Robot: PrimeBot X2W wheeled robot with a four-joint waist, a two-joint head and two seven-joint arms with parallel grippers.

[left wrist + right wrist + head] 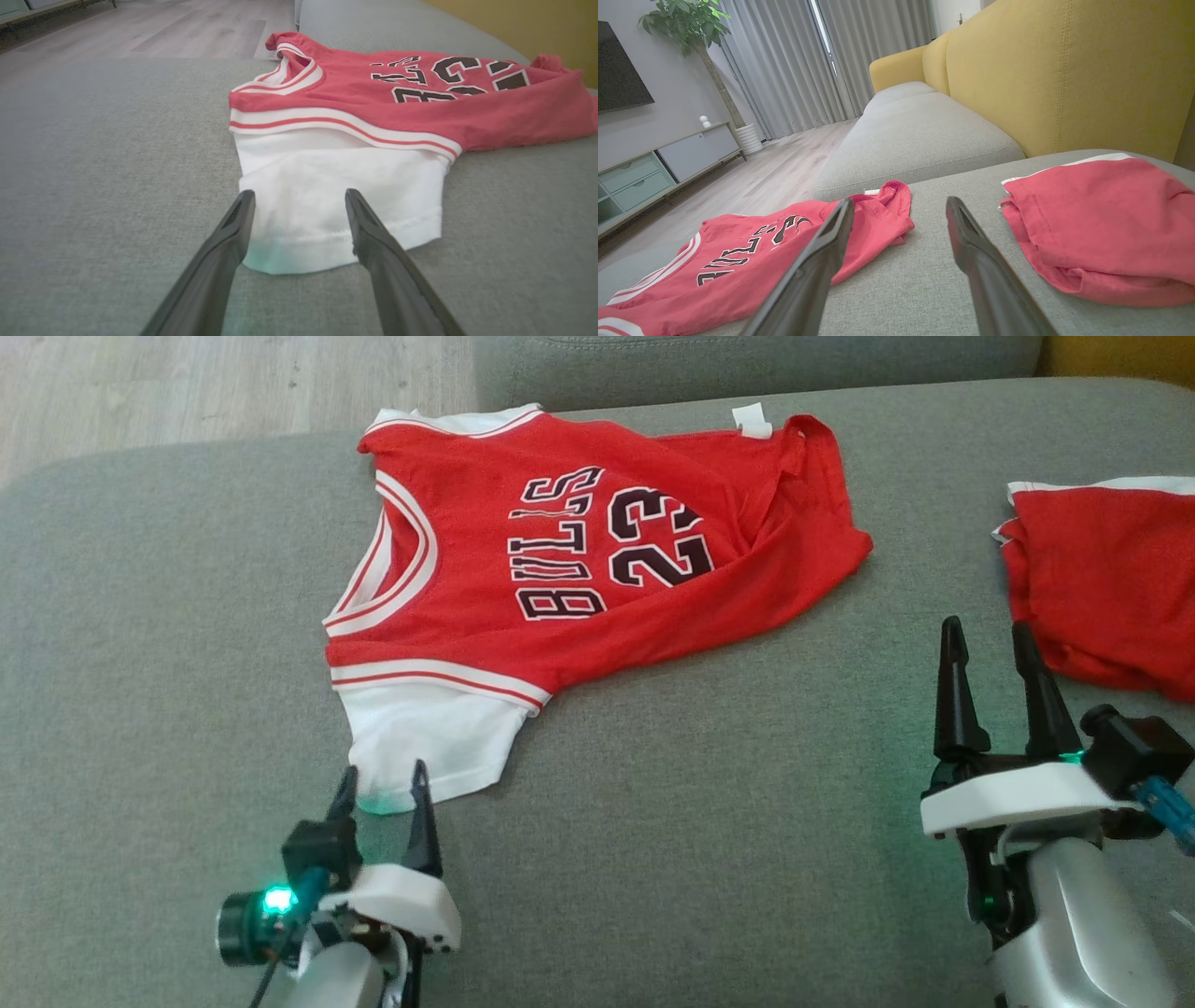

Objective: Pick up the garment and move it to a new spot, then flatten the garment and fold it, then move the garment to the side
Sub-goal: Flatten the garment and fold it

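Note:
A red basketball jersey with white sleeves, the garment (569, 551) (402, 102) (738, 261), lies rumpled on the grey sofa seat (700, 803), print side up, its far hem bunched. My left gripper (383, 782) (299, 198) stands open at the hem of the near white sleeve (425, 747) (336, 200), fingertips either side of the cloth edge, nothing pinched. My right gripper (990, 633) (899, 205) stands open over bare cushion, to the right of the jersey, holding nothing.
A second red garment with white trim (1111, 579) (1101, 224) lies folded at the right edge of the seat, close beside my right fingers. The yellow sofa back (1064, 70) rises behind it. Wooden floor (187, 383) lies beyond the seat's far left edge.

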